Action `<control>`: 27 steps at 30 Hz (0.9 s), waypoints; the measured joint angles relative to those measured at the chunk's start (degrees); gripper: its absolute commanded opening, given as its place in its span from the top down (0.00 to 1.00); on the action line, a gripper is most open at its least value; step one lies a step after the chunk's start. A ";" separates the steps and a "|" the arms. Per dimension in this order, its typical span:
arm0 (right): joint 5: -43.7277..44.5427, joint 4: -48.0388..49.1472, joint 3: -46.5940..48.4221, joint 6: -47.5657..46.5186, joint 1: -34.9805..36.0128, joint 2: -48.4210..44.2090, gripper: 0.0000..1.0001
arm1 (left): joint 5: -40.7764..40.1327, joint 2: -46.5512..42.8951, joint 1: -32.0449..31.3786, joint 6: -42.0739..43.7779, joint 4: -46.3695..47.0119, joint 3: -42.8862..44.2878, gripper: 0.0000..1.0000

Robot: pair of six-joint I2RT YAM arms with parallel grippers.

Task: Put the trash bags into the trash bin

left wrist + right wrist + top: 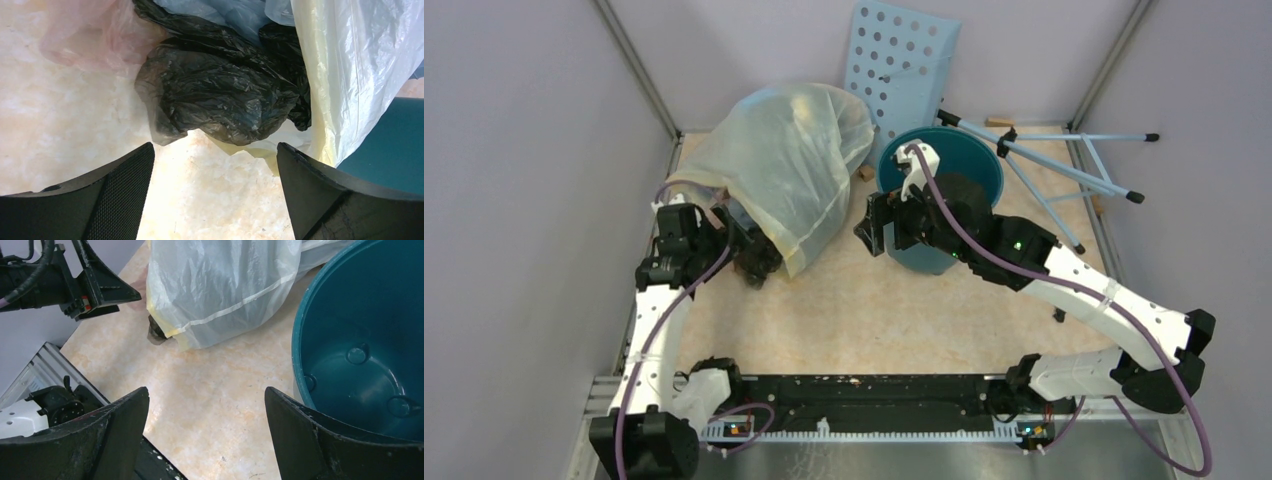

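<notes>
Your big pale stuffed bag [794, 170] slumps back-left on the table [874, 310], w/ the teal trash bin [929, 262] upright just right of it. The dark crinkly trash bag [220, 95] lies at the pale bag's near edge, prob. partly tucked under it. L gripper [215, 148] sits just short of it, fingers wide & empty; R gripper [206, 390] hangs beside the bin's left rim, also wide, holding nothing.

No readable text, label, brand, number or sign shows in any view.
</notes>
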 measured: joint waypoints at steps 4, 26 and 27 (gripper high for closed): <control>0.04 -0.07 0.00 -0.83 0.00 -0.02 0.15 | 4.66 2.99 0.02 0.68 4.09 -1.25 0.01; 3.06 -1.75 0.00 -3.06 0.00 -3.58 0.14 | -3.63 8.04 0.00 7.10 0.24 4.59 1.00; 3.04 -1.75 0.00 -3.02 0.00 -3.58 0.14 | -4.20 6.25 0.00 7.06 -0.68 5.33 1.00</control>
